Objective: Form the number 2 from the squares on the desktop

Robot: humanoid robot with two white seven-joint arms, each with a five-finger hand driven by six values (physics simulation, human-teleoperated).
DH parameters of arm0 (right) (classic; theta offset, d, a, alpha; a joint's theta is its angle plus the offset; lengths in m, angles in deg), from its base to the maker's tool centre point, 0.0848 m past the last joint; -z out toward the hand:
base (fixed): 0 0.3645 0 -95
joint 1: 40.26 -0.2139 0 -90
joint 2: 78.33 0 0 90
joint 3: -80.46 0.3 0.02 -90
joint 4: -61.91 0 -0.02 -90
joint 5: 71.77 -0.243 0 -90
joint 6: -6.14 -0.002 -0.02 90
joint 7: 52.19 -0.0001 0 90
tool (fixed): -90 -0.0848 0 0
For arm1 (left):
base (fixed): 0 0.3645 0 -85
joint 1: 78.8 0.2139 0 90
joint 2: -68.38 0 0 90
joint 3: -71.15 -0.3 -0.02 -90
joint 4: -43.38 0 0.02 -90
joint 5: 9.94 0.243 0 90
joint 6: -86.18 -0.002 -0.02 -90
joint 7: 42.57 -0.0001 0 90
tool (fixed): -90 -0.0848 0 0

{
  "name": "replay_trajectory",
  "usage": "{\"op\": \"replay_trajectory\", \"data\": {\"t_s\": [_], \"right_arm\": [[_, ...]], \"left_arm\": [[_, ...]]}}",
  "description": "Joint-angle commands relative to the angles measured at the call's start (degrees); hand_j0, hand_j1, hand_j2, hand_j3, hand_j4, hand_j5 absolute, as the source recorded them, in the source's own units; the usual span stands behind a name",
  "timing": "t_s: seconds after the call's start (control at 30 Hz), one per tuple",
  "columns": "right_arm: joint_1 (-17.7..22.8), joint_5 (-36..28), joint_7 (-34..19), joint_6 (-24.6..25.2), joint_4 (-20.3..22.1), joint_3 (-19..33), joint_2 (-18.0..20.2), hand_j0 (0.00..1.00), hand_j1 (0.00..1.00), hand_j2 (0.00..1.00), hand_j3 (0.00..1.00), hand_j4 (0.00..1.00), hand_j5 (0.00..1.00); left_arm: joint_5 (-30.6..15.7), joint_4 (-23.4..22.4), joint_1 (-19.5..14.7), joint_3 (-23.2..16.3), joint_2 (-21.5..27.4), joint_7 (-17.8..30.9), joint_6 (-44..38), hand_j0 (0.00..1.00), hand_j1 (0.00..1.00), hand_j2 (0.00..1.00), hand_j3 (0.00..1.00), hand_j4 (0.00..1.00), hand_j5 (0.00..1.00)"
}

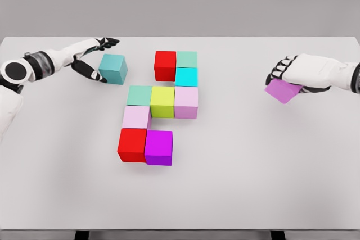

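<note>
So the left hand [93, 57] is out over the far-left part of the table, fingers spread wide around a teal cube [113, 69]. Dark fingertips sit above its far edge and a thumb is down by its near-left corner, but I can't tell if anything is actually touching it, and it doesn't look clamped. The cube seems to sit flat on the white table [253, 184].

Over on the right, the right hand [288, 74] is curled down on top of a violet cube [283, 90], gripping it. That cube is tilted, one corner pointing toward the near side, well apart from the rest.

The main cluster sits in the middle. The far row has a red cube [165, 66] with a mint cube [187, 59] touching its right side, and a cyan cube [186, 76] just nearer than the mint one. Next row toward me: a green cube [139, 95], a yellow-green cube [162, 102] and a pale pink cube [186, 102], side by side. Below the green one is a light pink cube [136, 117], then a second red cube [132, 145] with a magenta cube [158, 148] against its right side.

No labels, brands or writing on anything, just plain coloured faces.
</note>
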Motion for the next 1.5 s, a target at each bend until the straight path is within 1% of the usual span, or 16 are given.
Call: {"op": "replay_trajectory", "data": {"t_s": [0.0, 0.1, 0.13, 0.2, 0.4, 0.63, 0.73, 0.83, 0.87, 0.97, 1.03, 1.1, 1.17, 1.33, 1.43, 1.47], "right_arm": [[0.0, -3.89, -0.13, 0.32, 7.33, 0.65, 1.46, 0.44, 0.44, 0.44, 0.44, 0.44, 0.44], [0.97, -5.29, -0.13, 0.32, 14.01, -0.23, 1.9, 0.45, 0.45, 0.45, 0.45, 0.45, 0.45], [1.32, -5.91, -0.13, 0.32, 14.28, -0.58, 1.81, 0.45, 0.45, 0.45, 0.45, 0.45, 0.45], [1.23, -7.14, -0.13, 0.32, 14.28, -1.64, 1.55, 0.45, 0.45, 0.45, 0.45, 0.45, 0.45], [-0.17, -9.07, -0.13, 0.32, 14.36, -7.79, 0.94, 0.47, 0.47, 0.47, 0.47, 0.47, 0.47], [-1.93, -9.51, -0.13, 0.32, 14.36, -12.45, -4.16, 0.48, 0.48, 0.48, 0.48, 0.48, 0.48], [-1.93, -9.51, -0.13, 0.32, 14.45, -15.08, -4.87, 0.48, 0.48, 0.48, 0.48, 0.48, 0.48], [-2.02, -9.51, -0.13, 0.32, 14.45, -16.05, -5.75, 0.48, 0.48, 0.48, 0.48, 0.48, 0.48], [-2.81, -9.51, -0.13, 0.32, 14.45, -17.19, -6.18, 0.49, 0.49, 0.49, 0.49, 0.49, 0.49], [-3.52, -9.51, -0.13, 0.32, 14.45, -18.34, -7.15, 0.52, 0.52, 0.52, 0.52, 0.52, 0.52], [-3.6, -9.51, -0.13, 0.32, 14.45, -18.51, -7.5, 0.55, 0.55, 0.55, 0.55, 0.55, 0.55], [-3.6, -9.51, -0.13, 0.32, 14.45, -19.39, -7.77, 0.55, 0.55, 0.55, 0.55, 0.55, 0.55], [-3.6, -9.51, -0.13, 0.32, 14.45, -19.74, -7.77, 0.55, 0.55, 0.55, 0.55, 0.55, 0.55], [-4.83, -9.51, -0.13, 0.32, 14.45, -21.85, -7.77, 0.55, 0.55, 0.55, 0.55, 0.55, 0.55], [-5.1, -9.51, -0.13, 0.32, 14.45, -22.21, -7.85, 0.55, 0.55, 0.55, 0.55, 0.55, 0.55], [-5.1, -9.51, -0.13, 0.32, 14.45, -22.29, -7.85, 0.55, 0.55, 0.55, 0.55, 0.55, 0.55]], "left_arm": [[0.34, -0.71, -0.09, 0.06, -0.69, -0.02, -0.06, 1.0, 1.0, 1.0, 1.0, 1.0, 1.0], [0.77, -1.94, -0.62, 0.06, -1.04, -0.02, -0.06, 1.0, 1.0, 1.0, 1.0, 1.0, 1.0], [0.78, -1.94, -0.62, 0.06, -1.13, -0.02, -0.06, 1.0, 1.0, 1.0, 1.0, 1.0, 1.0], [0.86, -2.12, -0.79, 0.06, -1.39, -0.02, -0.06, 1.0, 1.0, 1.0, 1.0, 1.0, 1.0], [1.83, -4.4, -1.67, 0.06, -2.27, -0.02, 0.02, 0.99, 0.99, 0.99, 0.99, 0.99, 0.99], [2.36, -5.72, -2.11, 0.07, -3.32, -0.02, 0.02, 0.98, 0.98, 0.98, 0.98, 0.98, 0.98], [2.8, -6.43, -2.64, 0.15, -3.5, -0.02, 0.2, 0.98, 0.98, 0.98, 0.98, 0.98, 0.98], [2.97, -6.43, -2.64, 0.06, -3.85, -0.02, 0.11, 0.94, 0.94, 0.94, 0.94, 0.94, 0.94], [2.97, -6.43, -2.64, 0.06, -3.77, -0.02, 0.02, 0.93, 0.93, 0.93, 0.93, 0.93, 0.93], [2.88, -6.43, -2.64, 0.06, -3.85, -0.02, -0.06, 0.86, 0.86, 0.86, 0.86, 0.86, 0.86], [2.88, -6.51, -2.55, 0.06, -3.85, -0.02, -0.06, 0.85, 0.85, 0.85, 0.85, 0.85, 0.85], [2.88, -6.6, -2.55, 0.15, -3.85, -0.02, -0.15, 0.85, 0.85, 0.85, 0.85, 0.85, 0.85], [2.88, -7.92, -2.55, 0.06, -3.94, -0.02, -0.15, 0.85, 0.85, 0.85, 0.85, 0.85, 0.85], [2.8, -8.1, -2.55, 0.15, -4.47, -0.02, -0.76, 0.69, 0.69, 0.69, 0.69, 0.69, 0.69], [2.71, -8.1, -2.55, 0.15, -4.64, -0.02, -2.17, 0.56, 0.56, 0.56, 0.56, 0.56, 0.56], [2.71, -8.1, -2.55, 0.24, -4.64, -0.02, -2.17, 0.54, 0.54, 0.54, 0.54, 0.54, 0.54]]}}
